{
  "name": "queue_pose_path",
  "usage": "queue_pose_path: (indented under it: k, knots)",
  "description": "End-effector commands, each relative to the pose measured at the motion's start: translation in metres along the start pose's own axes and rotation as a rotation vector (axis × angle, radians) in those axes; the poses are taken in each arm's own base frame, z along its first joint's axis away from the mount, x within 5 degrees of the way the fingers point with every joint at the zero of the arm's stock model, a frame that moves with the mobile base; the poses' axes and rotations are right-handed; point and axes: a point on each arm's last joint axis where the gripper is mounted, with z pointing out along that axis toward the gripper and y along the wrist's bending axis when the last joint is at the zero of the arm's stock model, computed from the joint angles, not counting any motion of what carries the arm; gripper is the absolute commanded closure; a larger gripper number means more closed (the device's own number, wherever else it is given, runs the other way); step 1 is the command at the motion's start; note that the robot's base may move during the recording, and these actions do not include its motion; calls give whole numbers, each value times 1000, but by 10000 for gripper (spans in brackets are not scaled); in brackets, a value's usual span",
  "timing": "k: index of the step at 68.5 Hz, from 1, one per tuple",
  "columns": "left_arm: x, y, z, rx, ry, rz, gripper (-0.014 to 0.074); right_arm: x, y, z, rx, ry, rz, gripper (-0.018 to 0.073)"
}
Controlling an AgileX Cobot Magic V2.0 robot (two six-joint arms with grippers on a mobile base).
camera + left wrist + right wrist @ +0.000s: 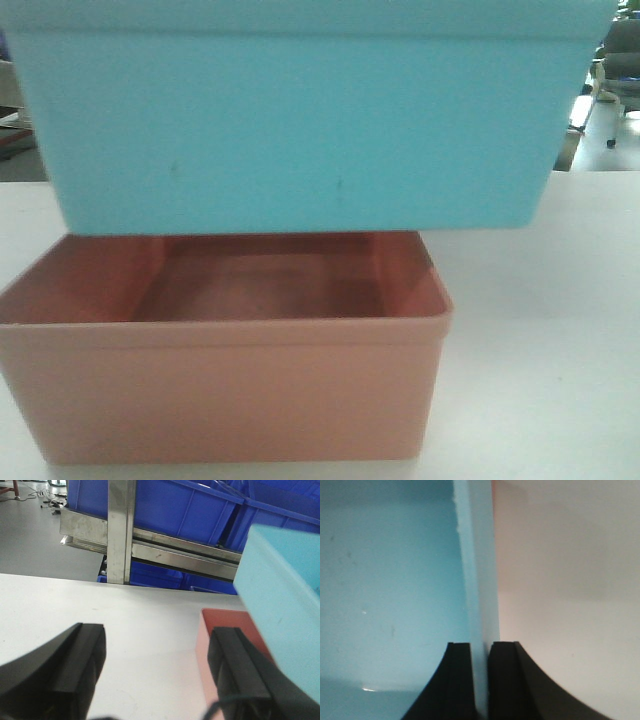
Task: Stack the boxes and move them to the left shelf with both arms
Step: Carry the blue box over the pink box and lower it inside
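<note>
The right gripper (pixel 481 649) pinches one wall of the light blue bin (pixel 300 120). The bin hangs over the open salmon pink bin (pixel 230 390) on the white table (pixel 540 350), covering its far part. The left gripper (pixel 157 645) is spread wide above the table and grasps nothing, with one finger by the pink bin's left wall. Beyond the table's far edge stands the steel shelf (pixel 120 530), holding dark blue crates (pixel 175 505).

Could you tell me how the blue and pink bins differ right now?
The blue bin is lifted; the pink bin rests on the table. The right gripper pinches the blue bin's wall; the pink bin is ungripped, the left gripper open. Both are rectangular bins, seemingly alike in size.
</note>
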Motion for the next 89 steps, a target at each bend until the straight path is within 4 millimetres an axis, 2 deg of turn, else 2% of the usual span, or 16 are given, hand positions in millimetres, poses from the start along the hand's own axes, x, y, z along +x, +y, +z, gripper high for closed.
queue_pose_path:
  k: [1, 9, 19, 63, 89]
  knots:
    - [-15, 0, -2, -10, -97, -15, 244, 10, 17, -22, -35, -36, 21, 530]
    - [-15, 0, -2, -10, -97, -15, 244, 15, 29, -20, -53, -45, 36, 530]
    - [-15, 0, -2, -10, -97, -15, 244, 15, 34, -16, -55, -67, 47, 530]
    - [-15, 0, -2, -10, -97, -15, 244, 11, 39, 13, -48, -50, 40, 530]
    - [-14, 0, -2, -10, -95, -16, 244, 17, 32, 35, -45, -29, 52, 530]
